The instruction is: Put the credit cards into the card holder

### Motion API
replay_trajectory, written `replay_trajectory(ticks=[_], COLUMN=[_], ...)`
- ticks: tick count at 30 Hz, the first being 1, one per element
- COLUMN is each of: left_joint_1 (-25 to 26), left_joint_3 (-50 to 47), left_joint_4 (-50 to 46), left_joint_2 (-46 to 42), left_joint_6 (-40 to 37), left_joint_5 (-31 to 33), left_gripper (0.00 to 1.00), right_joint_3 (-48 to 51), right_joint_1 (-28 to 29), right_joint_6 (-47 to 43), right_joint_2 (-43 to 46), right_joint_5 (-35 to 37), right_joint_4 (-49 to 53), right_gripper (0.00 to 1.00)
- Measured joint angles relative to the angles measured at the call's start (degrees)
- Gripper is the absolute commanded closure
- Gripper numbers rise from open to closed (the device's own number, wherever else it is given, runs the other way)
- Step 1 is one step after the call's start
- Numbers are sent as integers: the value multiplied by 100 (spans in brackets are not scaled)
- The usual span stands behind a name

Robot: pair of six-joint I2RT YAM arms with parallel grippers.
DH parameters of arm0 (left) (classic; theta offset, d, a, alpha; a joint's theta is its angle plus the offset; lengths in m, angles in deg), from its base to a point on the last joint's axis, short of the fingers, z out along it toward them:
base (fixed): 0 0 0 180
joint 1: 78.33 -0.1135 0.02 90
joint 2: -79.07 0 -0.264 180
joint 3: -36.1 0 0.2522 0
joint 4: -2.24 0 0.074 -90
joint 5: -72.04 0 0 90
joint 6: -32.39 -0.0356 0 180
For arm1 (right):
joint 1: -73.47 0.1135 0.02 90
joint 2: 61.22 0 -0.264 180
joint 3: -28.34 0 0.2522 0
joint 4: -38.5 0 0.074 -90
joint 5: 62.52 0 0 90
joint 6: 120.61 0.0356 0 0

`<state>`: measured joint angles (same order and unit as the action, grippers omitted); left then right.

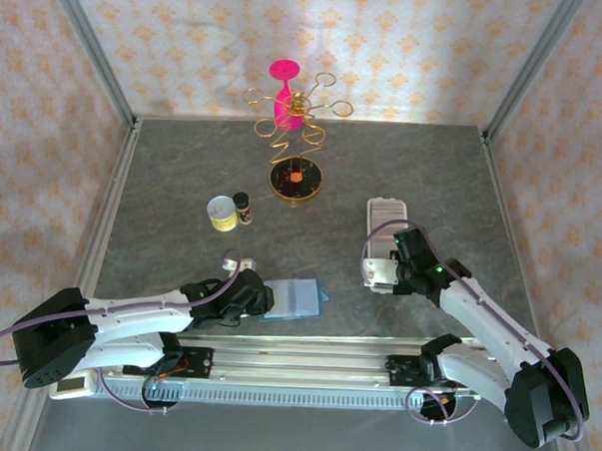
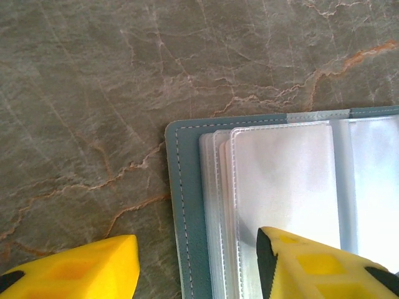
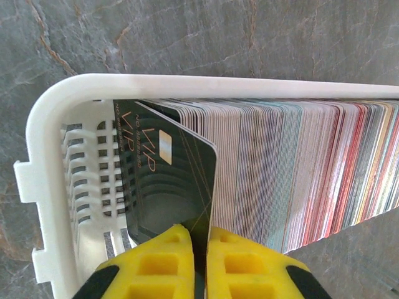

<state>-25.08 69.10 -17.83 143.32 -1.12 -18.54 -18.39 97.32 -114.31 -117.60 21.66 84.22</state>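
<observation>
Yellow plastic pressed together: the right fingers [image 3: 194, 237] are shut on the upper edge of a dark credit card [image 3: 168, 180] lettered "VIP". It is the front one of a packed row of credit cards [image 3: 299, 168] standing on edge in a white slotted tray [image 3: 43, 162]. The pinched card stands crosswise to the tray and leans a little off the pack behind it, its lower part down inside the tray walls. Seen from above, the tray [image 1: 385, 214] runs lengthwise away from the arm bases on the right side of the worktop [image 1: 184, 160], with the right fingers at its near end.

The left fingers [image 2: 196, 249] stand about half open with nothing pinched. One hangs over bare worktop and the other over the clear pockets of the teal card holder [image 2: 187, 205], so they straddle its stitched edge. Whether either tip presses on it I cannot tell. The pockets in sight look empty.

The coming move, as I judge it, turns on one relation. The card holder [image 1: 298, 297] lies flat to the left of the right fingers, near the front of the worktop and well apart from the tray, directly at the left arm's end. The card would have to come up out of the row along its own plane, then travel leftward and tip from upright towards flat to enter a pocket. The left arm is much the nearer to the holder and seems placed to steady it, while the right arm carries the card. Which way the pocket mouths face is not clear.
</observation>
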Motion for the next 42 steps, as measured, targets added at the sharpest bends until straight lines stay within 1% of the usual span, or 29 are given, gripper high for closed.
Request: replay_trajectory(ticks=[2,9,13,22,26,28,31,38,40,42], left_joint_1=[0,0,0,0,0,0,0,2,2,2], left_joint_3=[0,0,0,72,118,151,221,389,448,490], left_joint_4=[7,61,101,98,63,31,-39,-223,-295,-341], left_joint_2=[0,-4,-4,101,127,153,195,330,372,413], left_joint_6=[0,0,0,-7,-7,-11,-50,-92,-92,-92], left_joint_5=[0,-42,-55,-68,-72,-85,-94,-105,-105,-103], left_gripper=[48,39,37,32,30,28,27,26,27,28], right_joint_3=[-2,-238,-507,-1036,-1460,-1762,-2109,-2129,-1937,-1517], right_joint_1=[0,0,0,186,278,289,291,315,337,472], right_joint_6=[13,120,282,833,1401,1915,2949,6522,7554,8592], right_joint_2=[7,87,203,306,308,308,321,315,258,170], right_joint_5=[-17,-90,-127,-245,-531,-815,-1285,-2065,-2461,-2841], right_joint_4=[52,522,868,1521,1733,1714,1436,201,-258,-791], right_gripper=[94,97,100,100,100,100,100,100,100,100])
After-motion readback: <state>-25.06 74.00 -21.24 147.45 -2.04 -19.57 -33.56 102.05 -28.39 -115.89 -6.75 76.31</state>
